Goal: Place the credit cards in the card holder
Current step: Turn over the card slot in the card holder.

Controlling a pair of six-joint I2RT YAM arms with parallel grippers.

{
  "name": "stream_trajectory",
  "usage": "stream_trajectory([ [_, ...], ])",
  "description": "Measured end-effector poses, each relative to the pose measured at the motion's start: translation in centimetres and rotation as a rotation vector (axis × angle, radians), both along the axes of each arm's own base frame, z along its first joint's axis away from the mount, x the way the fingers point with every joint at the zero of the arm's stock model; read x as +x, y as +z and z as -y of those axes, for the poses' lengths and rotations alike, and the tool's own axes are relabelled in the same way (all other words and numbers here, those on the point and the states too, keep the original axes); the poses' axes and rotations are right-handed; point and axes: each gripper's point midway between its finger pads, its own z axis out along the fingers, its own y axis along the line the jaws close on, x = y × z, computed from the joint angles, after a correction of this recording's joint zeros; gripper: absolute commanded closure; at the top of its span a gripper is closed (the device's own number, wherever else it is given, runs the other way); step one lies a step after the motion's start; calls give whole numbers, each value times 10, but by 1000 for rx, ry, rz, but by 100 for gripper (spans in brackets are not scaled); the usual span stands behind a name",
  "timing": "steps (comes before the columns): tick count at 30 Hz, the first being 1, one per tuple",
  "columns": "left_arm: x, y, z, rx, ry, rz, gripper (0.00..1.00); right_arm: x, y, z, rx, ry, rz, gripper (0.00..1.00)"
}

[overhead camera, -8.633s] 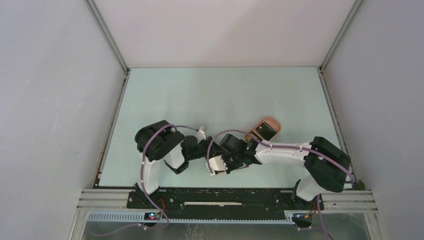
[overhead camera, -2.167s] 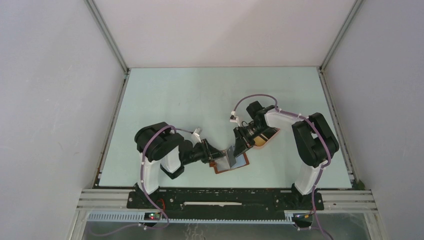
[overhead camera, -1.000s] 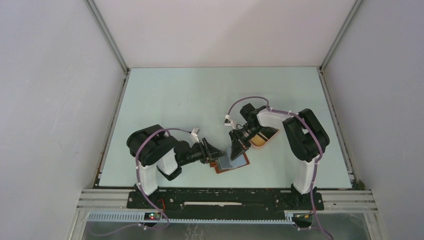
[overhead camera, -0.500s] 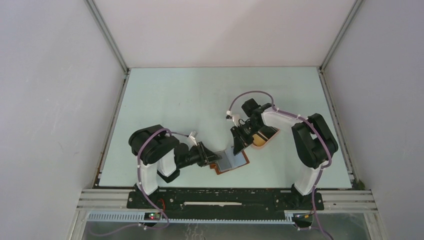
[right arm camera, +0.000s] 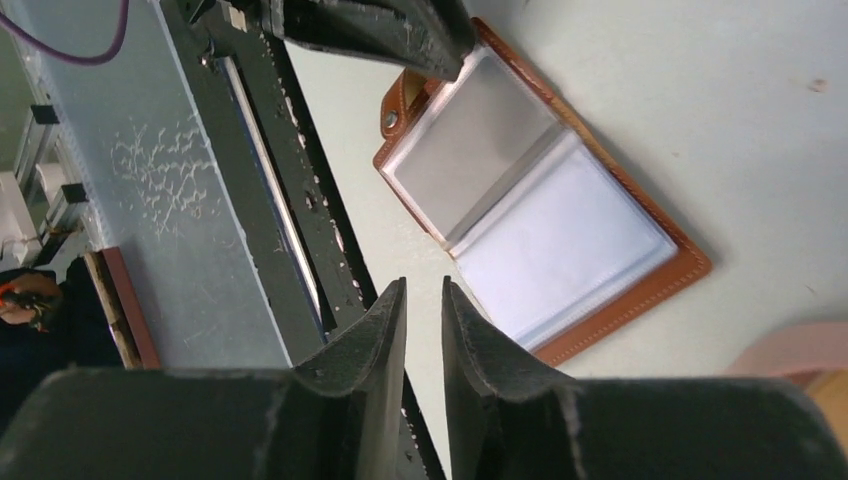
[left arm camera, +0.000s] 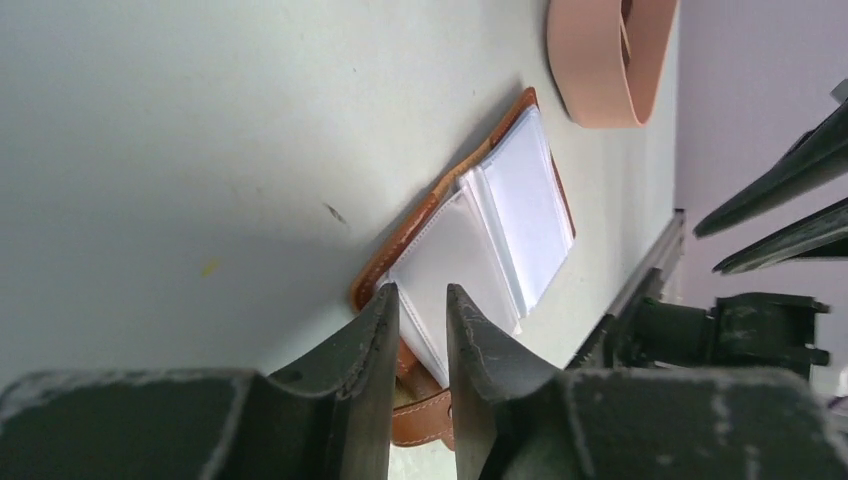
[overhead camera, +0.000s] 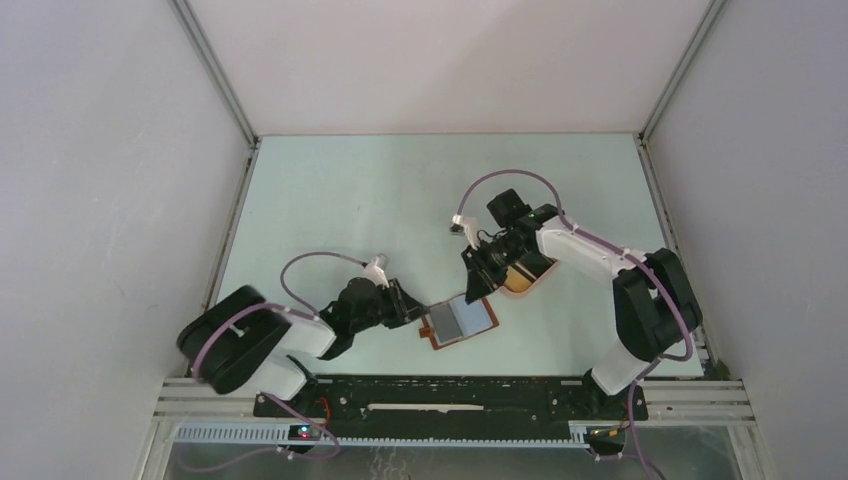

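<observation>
The card holder (overhead camera: 462, 320) lies open and flat on the desk (overhead camera: 350, 190), close to the near edge and its black rail, and its brown leather border frames clear plastic sleeves (right arm camera: 560, 250) that face up. The left gripper (left arm camera: 415, 295) is at the snap-tab corner of the holder with its fingers almost together, and I cannot tell if they pinch the edge; the right gripper (right arm camera: 424, 290) hangs above the holder's far edge, nearly clenched with nothing between. Just beyond, the pink tray (overhead camera: 543, 272) shows a yellow-orange credit card (overhead camera: 518, 282) inside, and a wide desk surface stretches behind both arms.
</observation>
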Motion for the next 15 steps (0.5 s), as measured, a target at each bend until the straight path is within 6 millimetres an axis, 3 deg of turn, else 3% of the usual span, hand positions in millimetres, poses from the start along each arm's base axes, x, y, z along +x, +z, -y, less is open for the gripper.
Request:
stream_trajectory([
  [4,4,11,-14,94,15,73,72,-12,-14,-9,-25,48,-36,82],
  [8,6,35,-30,148,26,192,70,-27,-53,-17,-113,80,-139,88],
  [12,5,74,-43,146,40,343,58,-35,-83,-18,-202,86,-200,88],
  [15,2,102,-51,114,57,448,45,-39,-89,-22,-235,88,-210,88],
])
